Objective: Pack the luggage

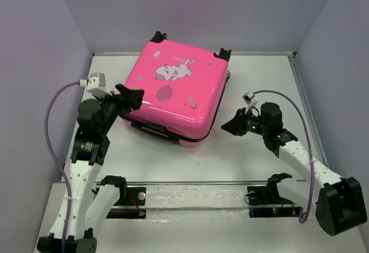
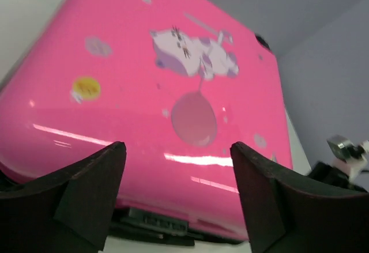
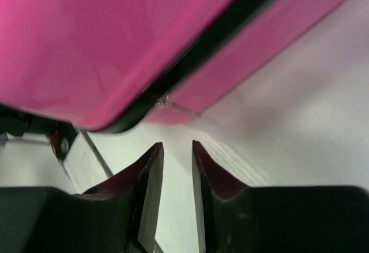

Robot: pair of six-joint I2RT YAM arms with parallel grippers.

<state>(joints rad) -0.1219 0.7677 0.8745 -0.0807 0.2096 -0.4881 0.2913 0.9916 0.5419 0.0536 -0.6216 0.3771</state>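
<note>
The luggage [image 1: 173,89] is a hot-pink hard-shell suitcase with a cartoon animal and balloon print, lying flat and closed at the back middle of the table. Its black wheels [image 1: 222,53] point toward the far wall. My left gripper [image 1: 131,96] is open at the case's left front edge; in the left wrist view the left gripper [image 2: 177,146] frames the pink lid [image 2: 173,63] and the black handle [image 2: 150,221]. My right gripper [image 1: 230,125] hovers by the right front corner. Seen from the right wrist, the right gripper [image 3: 177,144] has a narrow gap with nothing in it, below the black zipper trim [image 3: 219,28].
The white table [image 1: 259,91] is boxed in by grey walls on three sides. A rail with two black brackets [image 1: 190,195] runs along the near edge. A purple cable [image 1: 52,132] loops beside the left arm, and another [image 1: 308,143] beside the right arm.
</note>
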